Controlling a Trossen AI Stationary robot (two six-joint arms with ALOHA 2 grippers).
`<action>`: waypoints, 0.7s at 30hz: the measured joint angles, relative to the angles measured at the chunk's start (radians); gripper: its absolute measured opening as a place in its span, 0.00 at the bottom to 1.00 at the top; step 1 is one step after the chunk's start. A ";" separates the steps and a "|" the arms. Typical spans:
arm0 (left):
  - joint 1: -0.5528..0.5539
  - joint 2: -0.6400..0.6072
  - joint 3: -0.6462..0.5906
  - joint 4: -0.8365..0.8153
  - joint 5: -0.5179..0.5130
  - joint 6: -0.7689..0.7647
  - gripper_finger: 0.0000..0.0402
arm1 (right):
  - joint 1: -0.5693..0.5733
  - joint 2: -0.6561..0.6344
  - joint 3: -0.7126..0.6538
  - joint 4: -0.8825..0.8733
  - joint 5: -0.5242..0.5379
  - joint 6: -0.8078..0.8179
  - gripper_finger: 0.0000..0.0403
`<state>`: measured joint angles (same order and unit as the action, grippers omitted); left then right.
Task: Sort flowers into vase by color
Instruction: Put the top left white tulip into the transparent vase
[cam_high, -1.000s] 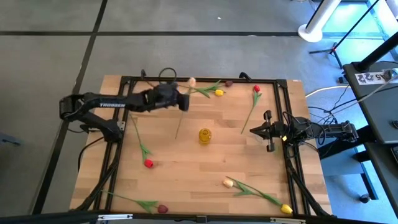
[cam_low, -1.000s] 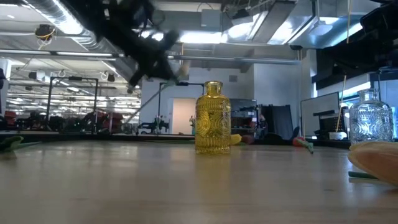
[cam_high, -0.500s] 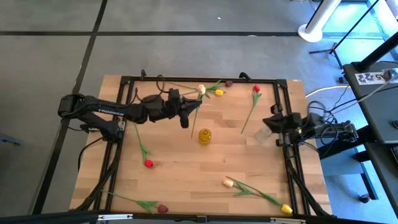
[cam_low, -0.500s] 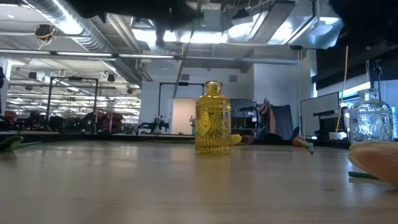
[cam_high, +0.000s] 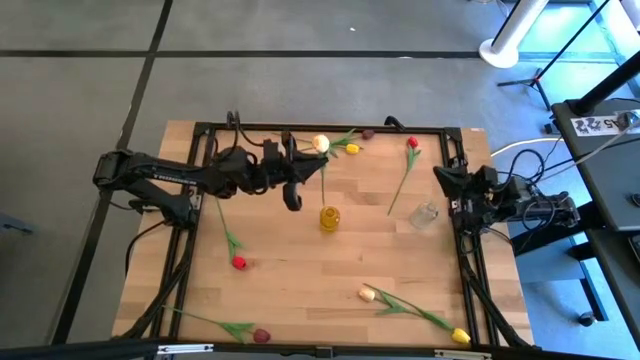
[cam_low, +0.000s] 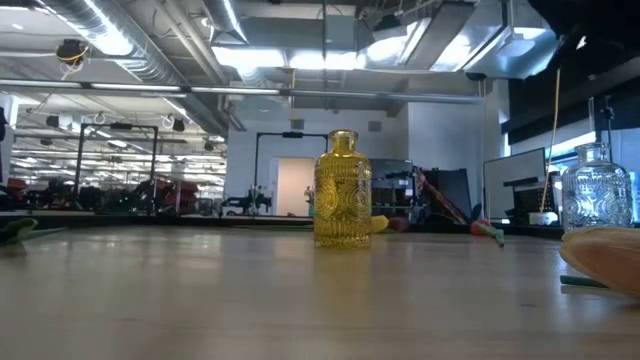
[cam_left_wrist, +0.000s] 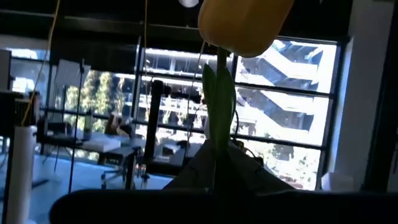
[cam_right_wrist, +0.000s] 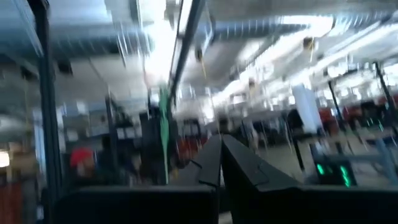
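High view: overhead, straight down on whole table (cam_high: 330, 270), both arms in frame; low view: tabletop height, level across table toward room, close on yellow vase (cam_low: 342, 190); same vase (cam_high: 329, 218) mid-table from overhead; wrist views face outward into room.

L arm reaches mid-table, fingers (cam_left_wrist: 249, 177) pinched shut; R arm at right edge, fingers (cam_right_wrist: 249, 168) together.

Table: a wooden table (cam_high: 300, 290) with a black frame (cam_high: 325, 127) round its edge.
Floor: grey, crossed by dark lines (cam_high: 150, 55).
Beside the table: a white post base (cam_high: 500, 48) and a dark desk (cam_high: 610, 150), both off its far right corner.
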<state>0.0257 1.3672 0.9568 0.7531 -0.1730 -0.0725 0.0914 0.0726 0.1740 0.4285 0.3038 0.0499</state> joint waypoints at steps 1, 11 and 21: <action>0.000 0.002 0.014 -0.004 0.000 0.008 0.01 | 0.000 0.031 0.033 -0.057 0.000 0.000 0.04; 0.006 0.008 0.081 -0.003 0.003 0.082 0.01 | 0.000 0.448 0.412 -0.378 0.000 0.072 0.05; -0.020 0.065 0.082 -0.033 0.041 0.070 0.01 | 0.000 0.892 0.770 -0.325 -0.036 0.054 0.40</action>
<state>0.0054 1.4322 1.0386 0.7205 -0.1318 -0.0026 0.0914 0.9649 0.9443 0.1035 0.2675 0.1038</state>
